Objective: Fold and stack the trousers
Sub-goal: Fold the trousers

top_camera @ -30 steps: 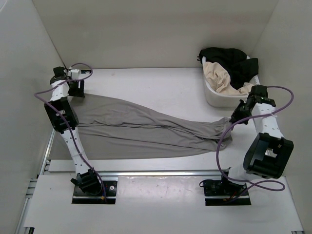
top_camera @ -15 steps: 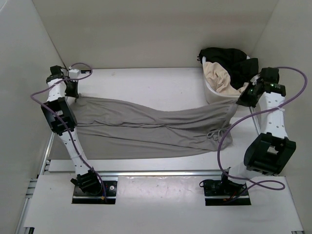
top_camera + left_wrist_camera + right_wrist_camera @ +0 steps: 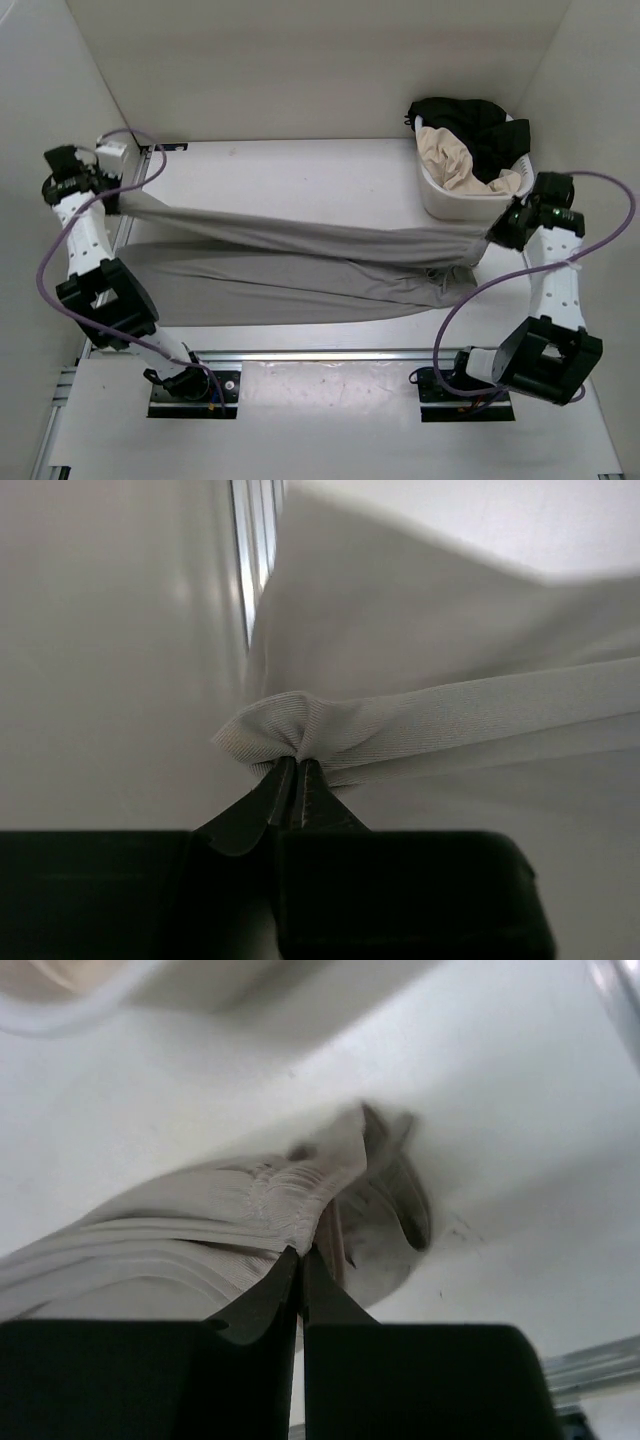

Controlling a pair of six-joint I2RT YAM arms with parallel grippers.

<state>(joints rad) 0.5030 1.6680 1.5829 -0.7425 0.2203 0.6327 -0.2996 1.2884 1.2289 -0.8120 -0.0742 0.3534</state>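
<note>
Trousers (image 3: 300, 250) pulled tight between left gripper (image 3: 296, 765) and right gripper (image 3: 300, 1252), both pinched shut on cloth; next, probably folding toward the near edge.

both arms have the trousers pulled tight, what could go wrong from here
The left gripper pinches only a small bunch of the trousers, so the thin fabric might slip out under tension. The right gripper holds the waist end close to the laundry basket; swinging it could snag the basket.
</note>
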